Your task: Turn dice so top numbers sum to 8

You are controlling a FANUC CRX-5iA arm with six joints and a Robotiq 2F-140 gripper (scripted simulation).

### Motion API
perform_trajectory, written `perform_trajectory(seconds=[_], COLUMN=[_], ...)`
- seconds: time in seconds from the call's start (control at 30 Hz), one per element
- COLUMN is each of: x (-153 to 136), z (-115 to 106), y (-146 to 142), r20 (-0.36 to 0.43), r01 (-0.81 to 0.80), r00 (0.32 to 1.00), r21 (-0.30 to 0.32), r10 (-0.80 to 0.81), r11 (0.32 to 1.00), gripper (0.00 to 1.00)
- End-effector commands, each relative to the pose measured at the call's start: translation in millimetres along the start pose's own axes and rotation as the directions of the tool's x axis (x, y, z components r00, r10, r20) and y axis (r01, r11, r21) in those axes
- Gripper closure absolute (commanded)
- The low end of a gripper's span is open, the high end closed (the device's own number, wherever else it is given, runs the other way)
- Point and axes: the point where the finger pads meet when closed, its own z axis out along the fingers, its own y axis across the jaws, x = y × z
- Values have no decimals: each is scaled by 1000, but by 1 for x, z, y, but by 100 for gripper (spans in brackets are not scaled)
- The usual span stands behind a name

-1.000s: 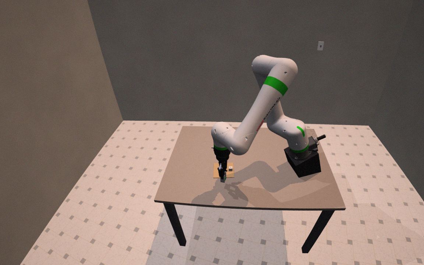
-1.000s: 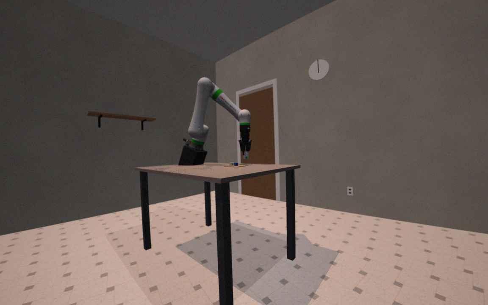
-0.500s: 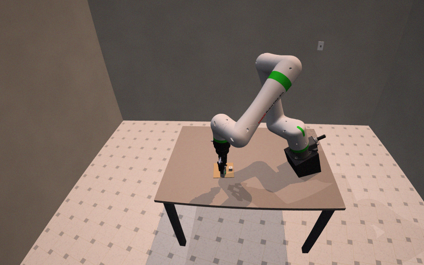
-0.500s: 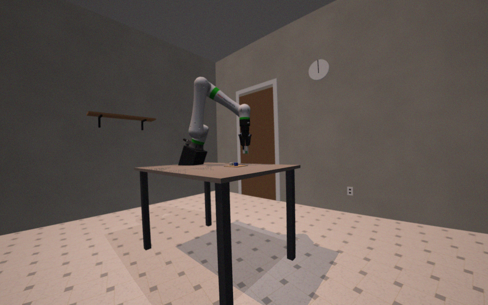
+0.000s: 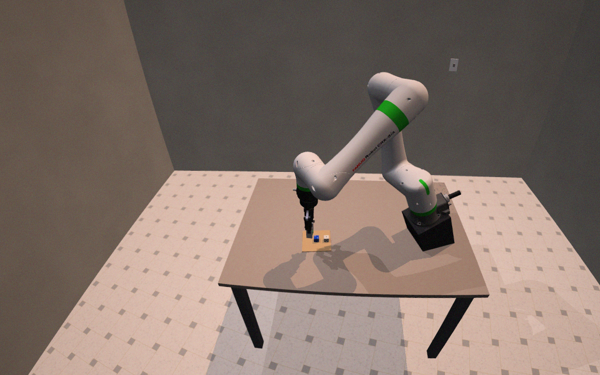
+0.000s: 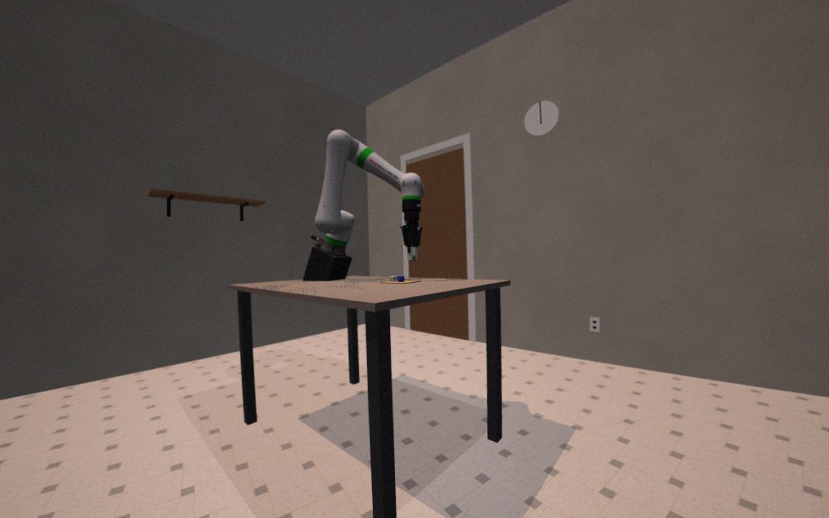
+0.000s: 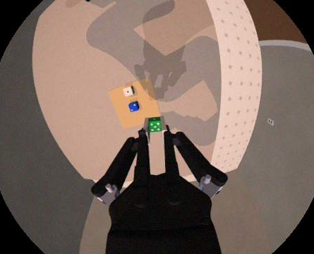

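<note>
My gripper is shut on a green die and holds it in the air, above the near edge of the tan mat. The green die's face toward the wrist camera shows several white pips. A blue die and a white die lie flat on the mat, side by side and apart. The white die shows one pip on top. The mat lies flat on the table.
The arm's black base stands at the table's right side in the top view. The mat lies left of the table's middle. The arm's shadow falls on the table top beside the mat.
</note>
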Motion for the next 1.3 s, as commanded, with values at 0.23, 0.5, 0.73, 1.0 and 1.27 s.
perform_trajectory(seconds=[0.23, 0.5, 0.73, 1.0, 1.27], x=[-29, -29, -29, -29, -29], z=[0, 0, 4, 31, 61], y=[-56, -56, -56, -56, -55], r20=[-14, -14, -16, -16, -16], r01=[134, 134, 134, 134, 134], r00=[991, 991, 991, 991, 991], r21=[-35, -35, -35, -35, -35], r10=[-135, -135, -135, -135, -135], r11=[990, 990, 990, 990, 990], gripper=[87, 87, 87, 87, 87])
